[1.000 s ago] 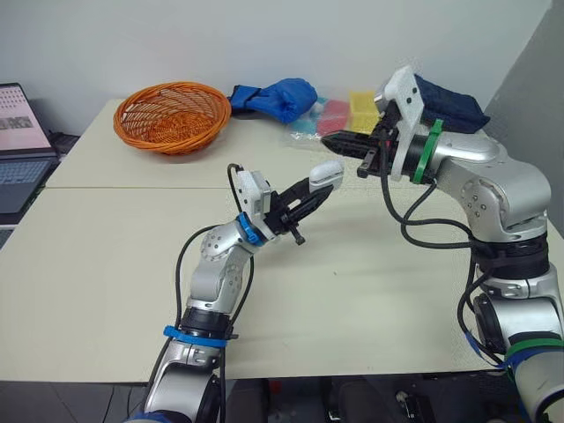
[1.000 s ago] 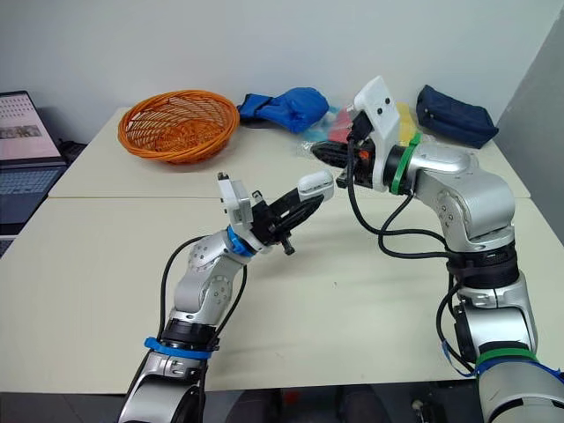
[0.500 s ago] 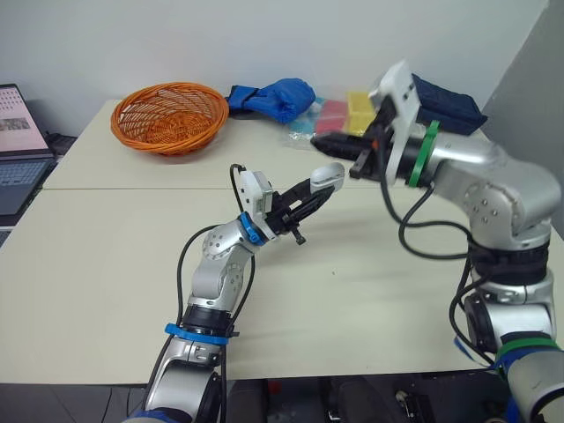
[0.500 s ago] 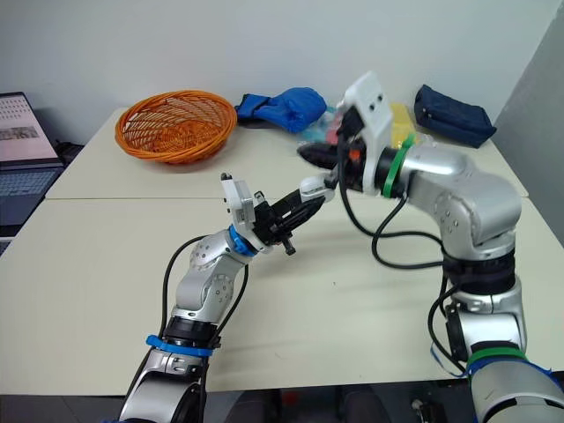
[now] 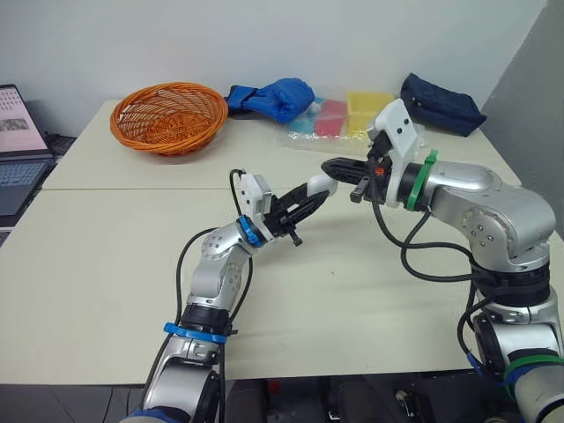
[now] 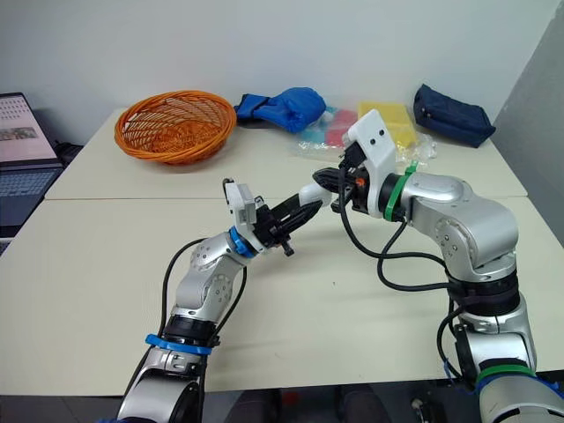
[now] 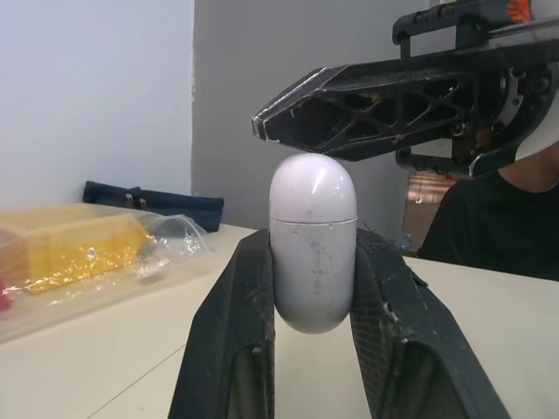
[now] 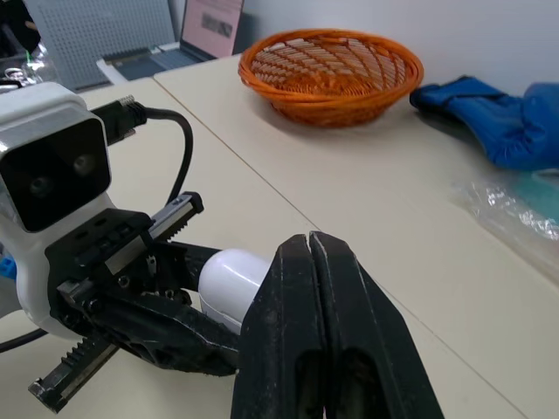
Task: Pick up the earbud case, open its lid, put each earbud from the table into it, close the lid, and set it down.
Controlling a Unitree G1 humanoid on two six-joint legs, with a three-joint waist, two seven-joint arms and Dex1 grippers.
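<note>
The left pincer [image 5: 314, 191] pinches a white earbud case [image 7: 313, 205] upright between its two black fingers [image 7: 229, 349], raised above the middle of the pale bench [image 5: 106, 264]. The lid is shut, with the seam visible; the case's lower sides are covered by the fingers. The right pincer [image 8: 311, 249], its tips pressed together, sits at the rounded lid top, and whether it touches cannot be told. Along the bench's far edge are an orange wicker basket [image 5: 169, 115], a blue cloth bundle [image 5: 273, 95], clear bags with yellow and pink contents [image 5: 352, 110] too blurred to identify, and a navy pouch [image 5: 441, 101]. A laptop [image 5: 18, 150] is cut off at the left.
</note>
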